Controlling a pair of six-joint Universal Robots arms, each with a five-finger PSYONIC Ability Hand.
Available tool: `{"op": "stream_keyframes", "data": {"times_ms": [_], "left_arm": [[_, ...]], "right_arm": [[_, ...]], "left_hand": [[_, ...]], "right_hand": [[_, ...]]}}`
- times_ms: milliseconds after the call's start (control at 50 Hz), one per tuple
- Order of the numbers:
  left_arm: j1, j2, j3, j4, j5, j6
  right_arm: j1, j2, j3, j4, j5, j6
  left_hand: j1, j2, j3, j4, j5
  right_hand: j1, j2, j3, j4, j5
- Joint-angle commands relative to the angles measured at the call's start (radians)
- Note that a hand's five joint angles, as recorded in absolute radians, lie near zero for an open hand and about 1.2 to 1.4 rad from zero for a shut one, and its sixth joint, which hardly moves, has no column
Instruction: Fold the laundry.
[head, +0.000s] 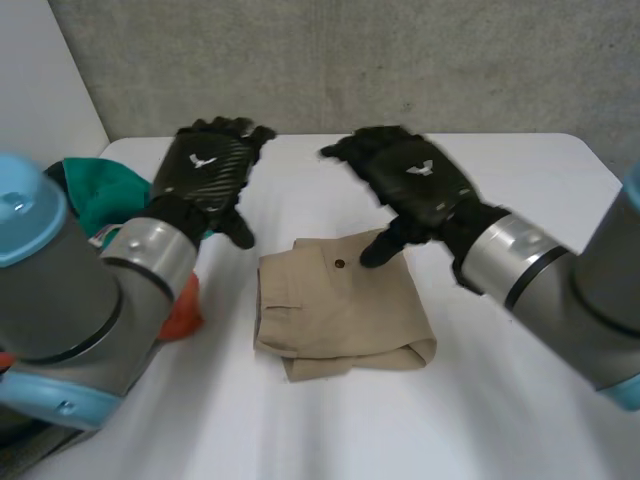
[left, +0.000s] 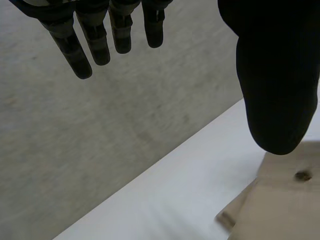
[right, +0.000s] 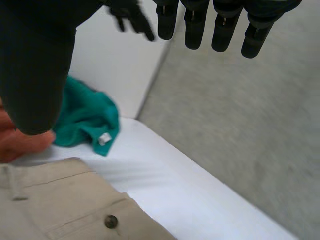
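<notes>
Khaki trousers (head: 340, 305): folded to a squarish bundle, lying flat on the table, dark button (head: 340, 265) up near the far edge.
Table (head: 500, 400): white, with the trousers about mid-top.
Left hand (head: 205, 165): in the air beyond the trousers' far-left corner, not touching them. Fingers are straight, thumb spread wide, nothing held.
Right hand (head: 415, 180): over the trousers' far-right corner. Fingers are stretched out and the thumb points down at the far edge, gripping nothing. Can't tell if the thumb tip touches the cloth.
Teal cloth (head: 100, 195): crumpled, well left of the trousers, behind the left arm.
Orange cloth (head: 182, 310): left of the trousers, nearer than the teal, partly hidden by the left forearm.
Wall (head: 400, 60): grey concrete beyond the trousers.
</notes>
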Motion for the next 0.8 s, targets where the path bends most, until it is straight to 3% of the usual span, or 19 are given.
{"op": "stream_keyframes", "data": {"times_ms": [20,180,380,460,620,760,800], "left_arm": [[-0.108,-0.188,0.19,-0.171,0.051,-0.033],[-0.135,-0.402,0.336,-0.328,-0.035,-0.025],[-0.098,-0.5,0.364,-0.457,-0.12,-0.011],[-0.086,-0.469,0.359,-0.489,-0.123,-0.014],[-0.069,-0.275,0.294,-0.455,-0.081,-0.03],[-0.024,-0.084,0.211,-0.348,0.061,-0.051],[-0.003,-0.038,0.191,-0.36,0.159,-0.067]], "right_arm": [[-0.066,0.125,-0.098,0.165,0.086,-0.012],[-0.068,0.358,-0.261,0.359,0.079,-0.066],[-0.06,0.505,-0.326,0.382,0.14,-0.167],[-0.065,0.475,-0.312,0.376,0.203,-0.219],[-0.069,0.234,-0.157,0.226,0.288,-0.254],[-0.08,0.077,0.027,0.087,0.371,-0.225],[-0.088,0.048,0.091,0.087,0.359,-0.173]], "left_hand": [[-0.014,-0.03,-0.036,-0.027,-0.048],[-0.014,-0.03,-0.036,-0.027,-0.048],[-0.014,-0.03,-0.036,-0.027,-0.048],[-0.014,-0.03,-0.036,-0.027,-0.048],[-0.014,-0.03,-0.036,-0.027,-0.048],[-0.014,-0.03,-0.036,-0.027,-0.048],[-0.014,-0.03,-0.036,-0.027,-0.048]], "right_hand": [[-0.049,-0.037,-0.034,-0.03,-0.048],[-0.049,-0.037,-0.034,-0.03,-0.048],[-0.049,-0.037,-0.034,-0.03,-0.048],[-0.049,-0.037,-0.034,-0.03,-0.048],[-0.049,-0.037,-0.034,-0.03,-0.048],[-0.049,-0.037,-0.034,-0.03,-0.048],[-0.049,-0.037,-0.034,-0.03,-0.048]]}}
